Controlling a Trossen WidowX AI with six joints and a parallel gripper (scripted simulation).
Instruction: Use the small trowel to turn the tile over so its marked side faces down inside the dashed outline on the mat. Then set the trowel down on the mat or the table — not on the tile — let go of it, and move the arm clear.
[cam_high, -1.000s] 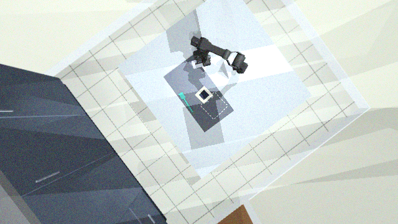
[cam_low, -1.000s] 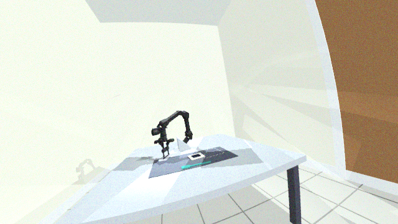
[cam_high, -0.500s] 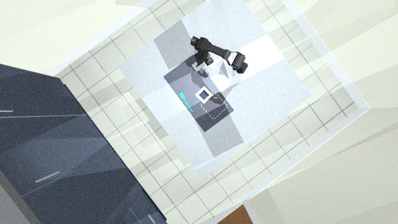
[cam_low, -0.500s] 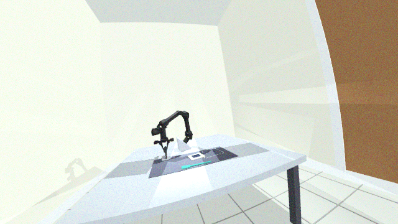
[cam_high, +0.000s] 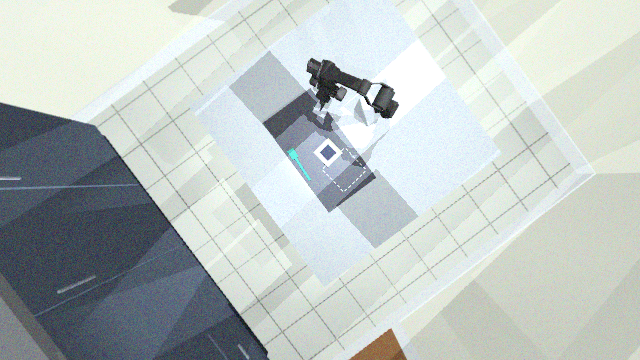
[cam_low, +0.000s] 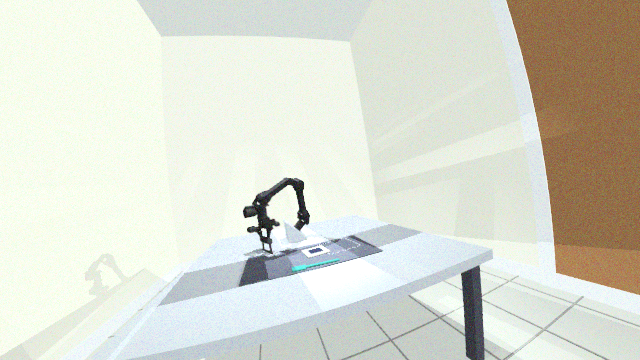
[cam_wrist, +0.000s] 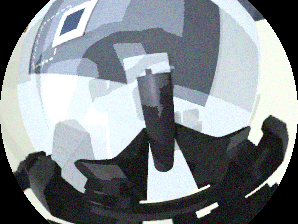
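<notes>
Dark blue-grey at the far left from above, a cabinet (cam_high: 100, 225), well apart from the pale table (cam_high: 440, 135) (cam_low: 425, 270) (cam_wrist: 35, 105). Next, on the grey mat (cam_high: 327, 202) (cam_low: 252, 272) (cam_wrist: 200, 50), near its long edge, a teal tool (cam_high: 293, 154) (cam_low: 299, 267), lying flat with its square head towards the cabinet side and its thin stem slanting away (out of the gripper's hold, and apart from the tile). Further right, past the mat's edge or close to it, the gripper (cam_high: 322, 106) (cam_low: 268, 251) (cam_wrist: 158, 128), pointing down low over the work surface. Fingers drawn in and closed on the trowel (cam_wrist: 160, 115), with its dark round handle between them and a pale flat part beyond its end in the wrist view; contact between trowel and table impossible to tell. Slightly right again, the tile (cam_high: 327, 152) (cam_low: 315, 250) (cam_wrist: 73, 23), flat on the mat, white-bordered, with its dark blue square facing up. Just beside it, to the right, the dashed outline (cam_high: 344, 190) (cam_low: 359, 244) (cam_wrist: 42, 68), with the tile's centre outside it. Rightmost on the table from above, a pale wedge (cam_high: 364, 112) (cam_low: 294, 232) and the black arm (cam_high: 352, 80) (cam_low: 275, 190), bent in a high arch in the exterior view.
</notes>
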